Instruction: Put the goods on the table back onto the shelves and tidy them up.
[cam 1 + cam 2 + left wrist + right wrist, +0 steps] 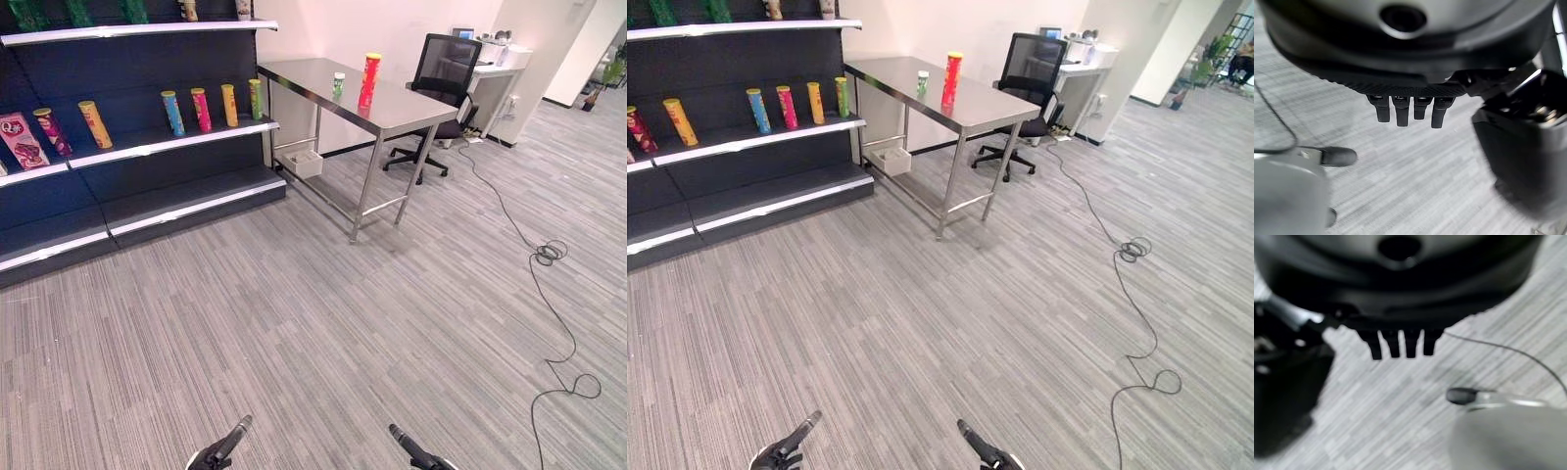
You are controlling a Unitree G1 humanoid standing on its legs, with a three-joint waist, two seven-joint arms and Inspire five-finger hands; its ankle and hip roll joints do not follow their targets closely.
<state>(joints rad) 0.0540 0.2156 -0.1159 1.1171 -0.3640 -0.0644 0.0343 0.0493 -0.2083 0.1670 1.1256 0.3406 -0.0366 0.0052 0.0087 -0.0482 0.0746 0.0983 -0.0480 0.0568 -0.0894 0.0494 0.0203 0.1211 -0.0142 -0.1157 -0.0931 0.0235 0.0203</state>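
Both robot hands hang low over the carpet with straight, relaxed fingers and hold nothing: left robot hand [220, 452], right robot hand [416, 455]. Far ahead I see the red can [369, 80] and small green-capped bottle [338, 85] upright on the desk [392, 113], near the shelves [147, 147].

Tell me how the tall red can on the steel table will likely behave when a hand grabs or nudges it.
The tall red can stands upright, narrow for its height, so a nudge high up would probably tip it. Being round, it would likely roll across the smooth steel table once down. It stands close to the small green-capped bottle, which it might knock.
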